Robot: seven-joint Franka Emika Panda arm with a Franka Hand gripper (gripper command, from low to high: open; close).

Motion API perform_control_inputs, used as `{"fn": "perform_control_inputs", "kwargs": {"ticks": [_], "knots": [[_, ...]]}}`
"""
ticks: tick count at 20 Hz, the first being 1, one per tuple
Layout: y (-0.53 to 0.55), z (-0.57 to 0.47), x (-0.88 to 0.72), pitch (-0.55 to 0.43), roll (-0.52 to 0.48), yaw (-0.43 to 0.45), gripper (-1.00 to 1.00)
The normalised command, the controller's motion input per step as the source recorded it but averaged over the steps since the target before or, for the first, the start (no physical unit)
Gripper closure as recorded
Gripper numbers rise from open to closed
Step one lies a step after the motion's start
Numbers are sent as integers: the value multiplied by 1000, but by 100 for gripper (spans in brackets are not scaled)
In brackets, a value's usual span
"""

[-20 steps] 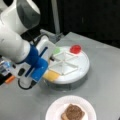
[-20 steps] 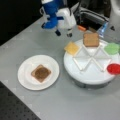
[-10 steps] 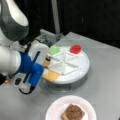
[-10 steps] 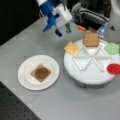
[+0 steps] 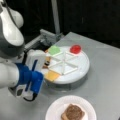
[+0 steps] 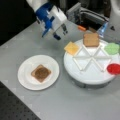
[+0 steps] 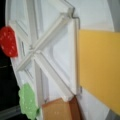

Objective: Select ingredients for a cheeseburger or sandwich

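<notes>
Hovering over the grey table (image 6: 75, 105), tool (image 6: 59, 31) nears cheese square (image 6: 72, 48).

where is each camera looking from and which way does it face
Front view: high, beside the arm, looking down across the divided tray to the paper plate; the white arm and blue gripper fill its left.
Front view: high, opposite side, facing the arm; gripper at top, above the table near the cheese square.
Wrist view: close above the tray, cheese square at right; no jaws show.
All three share the tray and the cheese.
</notes>
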Motion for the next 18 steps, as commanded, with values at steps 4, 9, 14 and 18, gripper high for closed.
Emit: {"fn": "perform_control_inputs", "kwargs": {"ticks": [4, 9, 14, 18], "knots": [[-360, -224, 255, -46, 508, 236, -100], [-331, -191, 231, -3, 475, 185, -100], [-220, -218, 197, -40, 451, 123, -100], [-143, -124, 200, -109, 316, 95, -100]]}}
